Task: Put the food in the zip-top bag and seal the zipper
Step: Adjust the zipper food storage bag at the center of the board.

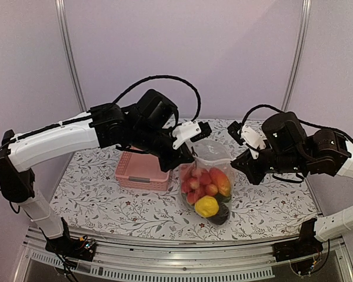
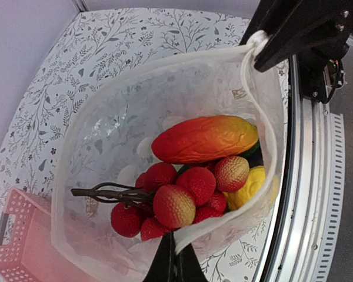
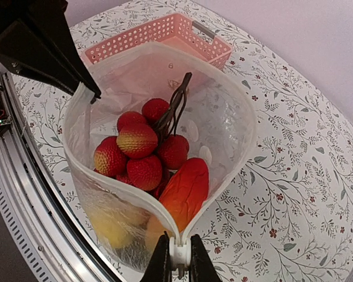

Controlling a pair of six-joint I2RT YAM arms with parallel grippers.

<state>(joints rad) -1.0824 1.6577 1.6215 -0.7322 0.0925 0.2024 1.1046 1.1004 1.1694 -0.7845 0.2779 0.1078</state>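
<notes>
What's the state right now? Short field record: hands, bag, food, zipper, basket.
left hand: shut on the bag's rim
right hand: shut on the opposite rim
zip-top bag: held between both hands, mouth wide open
food: inside the bag
zipper: not sealed
pink basket: on the table, left of the bag in the top view

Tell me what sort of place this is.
Probably a robot test booth: plain lilac partition walls, a floral-covered table edged with a metal rail, and toy fruit in a clear dotted plastic bag.
</notes>
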